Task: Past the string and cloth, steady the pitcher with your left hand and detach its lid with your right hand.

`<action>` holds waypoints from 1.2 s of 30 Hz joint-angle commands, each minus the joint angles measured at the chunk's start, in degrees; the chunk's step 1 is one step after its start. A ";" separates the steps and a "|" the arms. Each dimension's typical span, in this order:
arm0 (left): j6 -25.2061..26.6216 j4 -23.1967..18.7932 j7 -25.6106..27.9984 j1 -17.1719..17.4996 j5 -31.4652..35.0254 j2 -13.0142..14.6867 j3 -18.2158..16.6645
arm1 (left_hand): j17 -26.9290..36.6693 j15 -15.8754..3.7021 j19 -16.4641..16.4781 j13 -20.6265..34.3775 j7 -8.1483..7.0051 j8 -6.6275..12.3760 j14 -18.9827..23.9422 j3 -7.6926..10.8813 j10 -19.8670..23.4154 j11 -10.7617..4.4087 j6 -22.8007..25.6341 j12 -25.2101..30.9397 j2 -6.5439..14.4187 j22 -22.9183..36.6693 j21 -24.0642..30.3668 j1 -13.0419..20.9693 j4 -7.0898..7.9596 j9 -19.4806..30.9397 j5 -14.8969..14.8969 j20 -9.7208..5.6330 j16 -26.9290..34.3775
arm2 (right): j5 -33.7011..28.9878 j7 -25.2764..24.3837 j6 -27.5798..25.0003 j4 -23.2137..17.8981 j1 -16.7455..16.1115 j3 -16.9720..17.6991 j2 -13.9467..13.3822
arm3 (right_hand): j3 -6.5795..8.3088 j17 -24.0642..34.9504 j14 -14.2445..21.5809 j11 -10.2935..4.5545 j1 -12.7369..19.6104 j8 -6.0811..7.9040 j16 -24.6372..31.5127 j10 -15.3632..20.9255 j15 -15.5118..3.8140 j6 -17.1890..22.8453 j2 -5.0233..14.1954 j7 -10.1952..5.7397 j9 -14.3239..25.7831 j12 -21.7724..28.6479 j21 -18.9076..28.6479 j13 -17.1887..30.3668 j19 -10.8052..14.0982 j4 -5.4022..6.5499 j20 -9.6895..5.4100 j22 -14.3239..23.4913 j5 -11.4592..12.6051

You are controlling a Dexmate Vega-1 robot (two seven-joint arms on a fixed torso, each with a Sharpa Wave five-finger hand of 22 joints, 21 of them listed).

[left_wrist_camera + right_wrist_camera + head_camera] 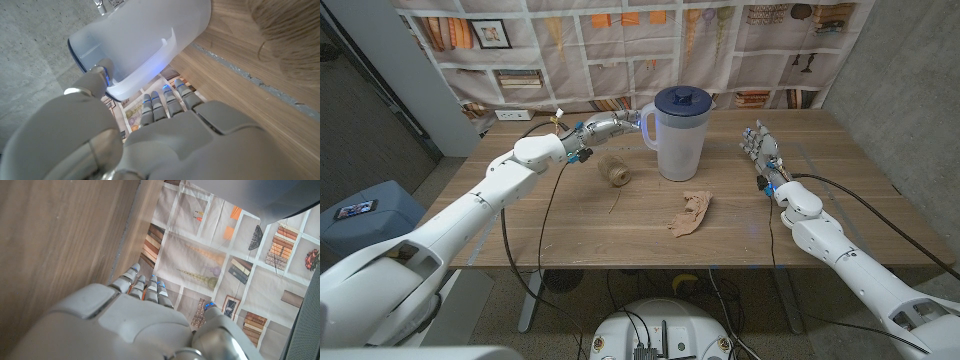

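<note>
Wooden table (570, 225) — lidded pitcher (680, 140), contents unclear.

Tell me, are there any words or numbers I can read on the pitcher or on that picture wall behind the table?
No text can be read.
Pitcher: plain white body and blue lid, no label in view.
Backdrop cloth: printed books and framed pictures; any writing on them is too small and blurred to read.
Wall outlet: no readable marking.
Blue bin with a dark item on top: nothing legible.
</note>
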 commanded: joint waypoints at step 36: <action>0.68 1.13 11.90 2.21 1.37 -5.95 0.18 | 0.13 -8.22 14.63 -0.30 -0.09 1.53 23.46 -11.07 24.36 -2.77 26.03 1.20 -0.16 0.16 1.03 15.11 1.17 0.06 0.05 -5.54 0.83 | 0.49 0.61 0.72 1.21 0.39 0.32 0.17 | -0.23 -0.18 0.03 -0.27 -0.36 0.50 0.60 0.43 0.34 1.03 0.83 -0.38 0.33 0.25 0.33 0.16 0.24 0.43 0.81 0.22 0.61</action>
